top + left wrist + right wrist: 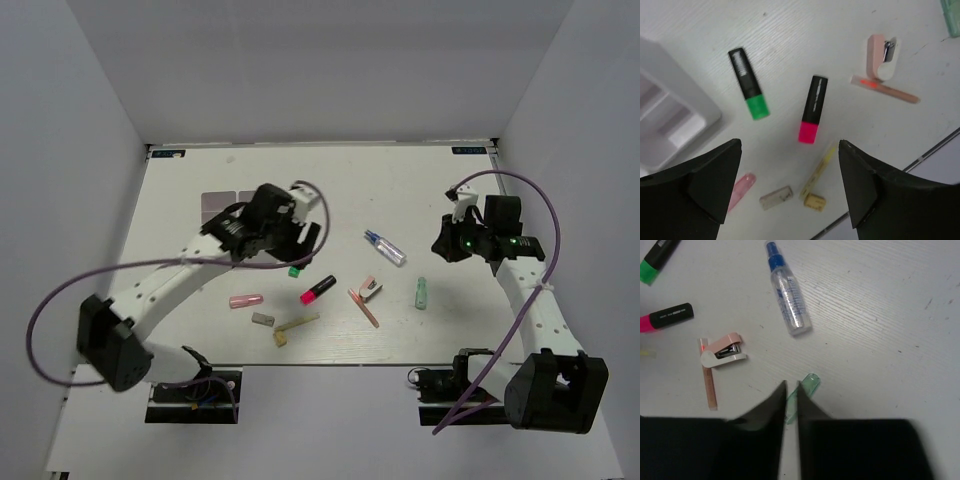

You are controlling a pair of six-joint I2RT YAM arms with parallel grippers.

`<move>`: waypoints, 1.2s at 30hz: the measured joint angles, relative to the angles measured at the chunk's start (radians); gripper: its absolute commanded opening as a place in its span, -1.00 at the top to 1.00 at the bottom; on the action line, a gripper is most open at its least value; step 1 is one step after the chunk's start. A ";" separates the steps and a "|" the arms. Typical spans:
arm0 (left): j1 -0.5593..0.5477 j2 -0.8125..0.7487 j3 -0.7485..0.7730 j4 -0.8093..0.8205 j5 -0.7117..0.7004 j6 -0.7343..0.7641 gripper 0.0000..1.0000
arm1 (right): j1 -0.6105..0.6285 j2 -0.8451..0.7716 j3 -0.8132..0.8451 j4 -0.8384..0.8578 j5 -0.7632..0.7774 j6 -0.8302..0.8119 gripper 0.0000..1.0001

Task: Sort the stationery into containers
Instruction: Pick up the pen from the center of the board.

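Left pincer spread wide above pink highlighter; if I drop crooked, 1 finger could roll it away.

A white table with a scuffed top sits boxed in by plain pale walls under even light.

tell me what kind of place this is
Probably a lab robot test cell: plain white walls box in a table, with a left arm and right arm bolted at its near edge.
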 measured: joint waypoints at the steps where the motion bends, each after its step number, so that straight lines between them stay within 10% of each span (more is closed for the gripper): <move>1: -0.029 0.065 0.062 -0.015 -0.018 0.010 -0.78 | 0.000 0.002 0.000 -0.005 -0.004 0.007 -0.81; 2: -0.053 0.127 0.114 -0.027 -0.032 0.020 -0.78 | 0.000 0.002 0.000 -0.009 -0.008 0.005 -0.81; 3: -0.072 0.185 0.167 -0.046 -0.046 0.026 -0.78 | 0.000 0.001 0.000 -0.009 -0.008 -0.002 -0.23; 4: -0.085 0.242 0.208 -0.051 -0.057 0.029 -0.63 | 0.000 0.000 0.000 -0.008 -0.010 -0.008 0.86; 6: -0.092 0.346 0.276 -0.066 -0.085 0.024 -0.26 | 0.000 -0.005 0.000 -0.008 -0.013 0.006 1.00; 8: -0.082 0.436 0.330 -0.091 -0.112 0.015 -0.15 | 0.000 -0.011 0.000 -0.008 -0.011 0.015 0.94; 9: -0.074 0.477 0.354 -0.097 -0.116 0.012 -0.15 | 0.000 -0.014 0.000 -0.007 -0.011 0.019 0.30; 10: -0.064 0.517 0.378 -0.099 -0.118 0.008 -0.15 | 0.000 -0.016 0.000 -0.006 -0.011 0.029 -0.77; 36: 0.111 0.820 0.475 -0.072 0.012 -0.097 -0.30 | -0.001 0.034 0.000 -0.005 0.015 0.024 -0.81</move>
